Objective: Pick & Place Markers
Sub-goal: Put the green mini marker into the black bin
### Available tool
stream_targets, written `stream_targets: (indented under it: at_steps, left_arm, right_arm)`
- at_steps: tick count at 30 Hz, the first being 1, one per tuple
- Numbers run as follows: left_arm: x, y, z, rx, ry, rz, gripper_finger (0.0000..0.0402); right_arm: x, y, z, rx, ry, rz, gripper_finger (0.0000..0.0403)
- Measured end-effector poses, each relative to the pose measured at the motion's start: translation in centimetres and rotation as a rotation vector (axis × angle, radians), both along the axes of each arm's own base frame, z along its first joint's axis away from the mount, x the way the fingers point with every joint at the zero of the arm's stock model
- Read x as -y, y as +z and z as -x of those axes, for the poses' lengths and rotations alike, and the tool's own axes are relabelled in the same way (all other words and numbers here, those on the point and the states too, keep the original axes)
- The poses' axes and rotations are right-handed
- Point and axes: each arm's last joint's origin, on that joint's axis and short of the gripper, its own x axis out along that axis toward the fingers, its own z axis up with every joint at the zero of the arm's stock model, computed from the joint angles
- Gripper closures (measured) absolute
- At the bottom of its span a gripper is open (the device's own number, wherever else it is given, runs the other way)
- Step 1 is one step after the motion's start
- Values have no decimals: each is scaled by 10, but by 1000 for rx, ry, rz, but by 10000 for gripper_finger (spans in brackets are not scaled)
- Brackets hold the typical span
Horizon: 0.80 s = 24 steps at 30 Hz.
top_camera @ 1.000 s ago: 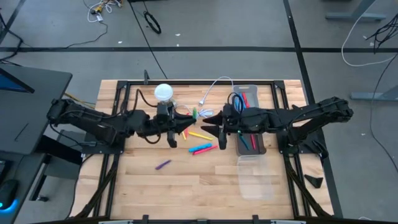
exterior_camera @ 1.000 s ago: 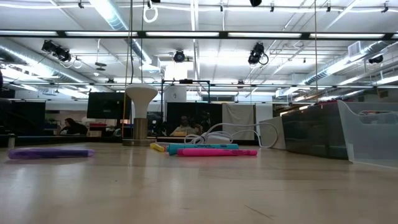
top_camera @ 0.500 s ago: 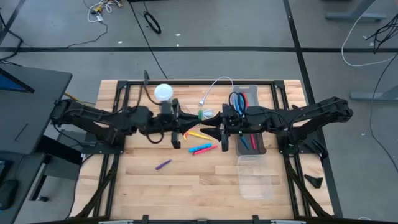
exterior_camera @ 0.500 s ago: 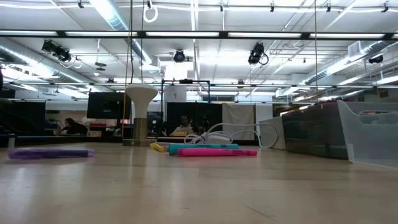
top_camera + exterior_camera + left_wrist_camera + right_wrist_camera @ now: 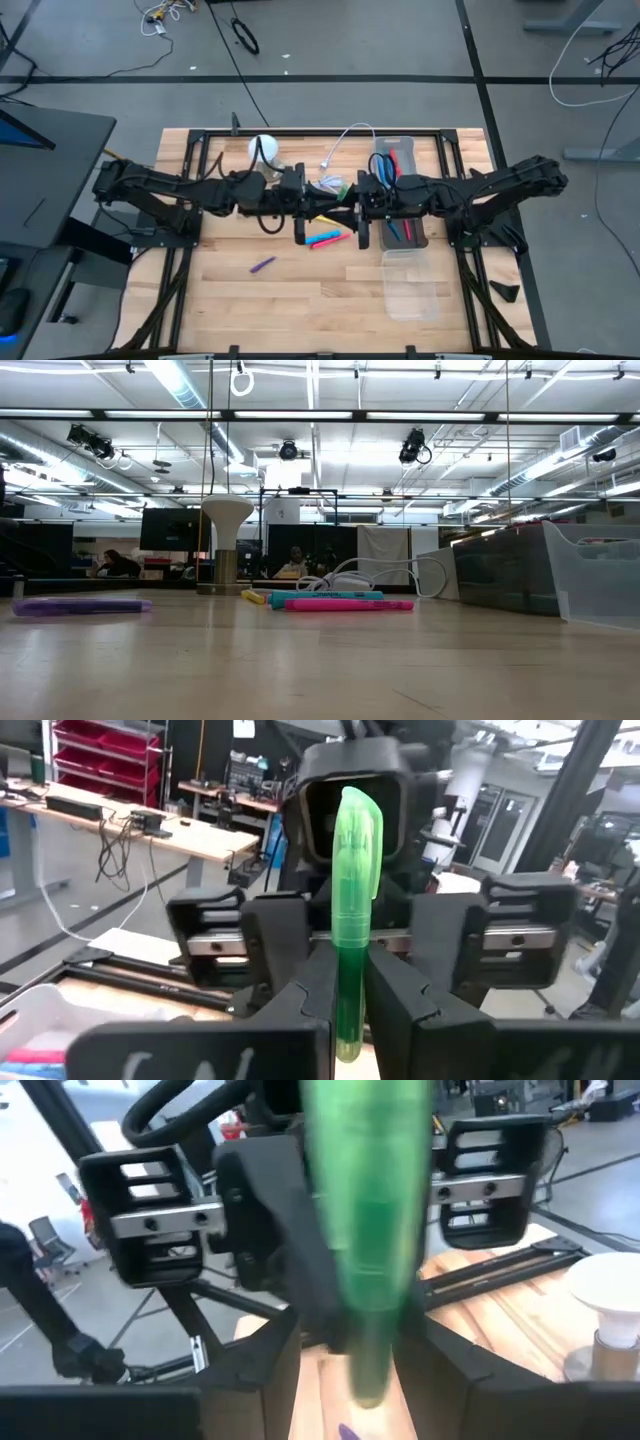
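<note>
Above the worktop (image 5: 230, 300) centre: left gripper (image 5: 350, 1020) and right gripper (image 5: 365, 1380) meet tip to tip, the left clenched on one green marker (image 5: 353, 900), the right still part open around it. On the worktop: yellow marker (image 5: 322, 217), blue marker (image 5: 325, 595), pink marker (image 5: 348, 604) clustered just below the grippers; purple marker (image 5: 262, 265) apart. More markers lie in a dark bin (image 5: 412, 242).

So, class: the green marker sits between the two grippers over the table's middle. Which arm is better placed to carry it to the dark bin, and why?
The right, probably. The right gripper meets the left gripper at the green marker, and the right arm lies directly over the dark bin, where other markers already lie.
</note>
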Motion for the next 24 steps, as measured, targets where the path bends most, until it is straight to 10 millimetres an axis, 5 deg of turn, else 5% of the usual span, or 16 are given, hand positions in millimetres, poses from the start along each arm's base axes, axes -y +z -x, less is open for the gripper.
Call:
stream_targets:
  at_steps: [7, 24]
  left_arm:
    - [-1, -2, 1, -22, 3, 2, 367]
    - [0, -5, 1, -51, 2, 24, 367]
  right_arm:
    - [0, -1, 0, -7, 3, 2, 258]
    - [0, -4, 1, -42, -2, 24, 377]
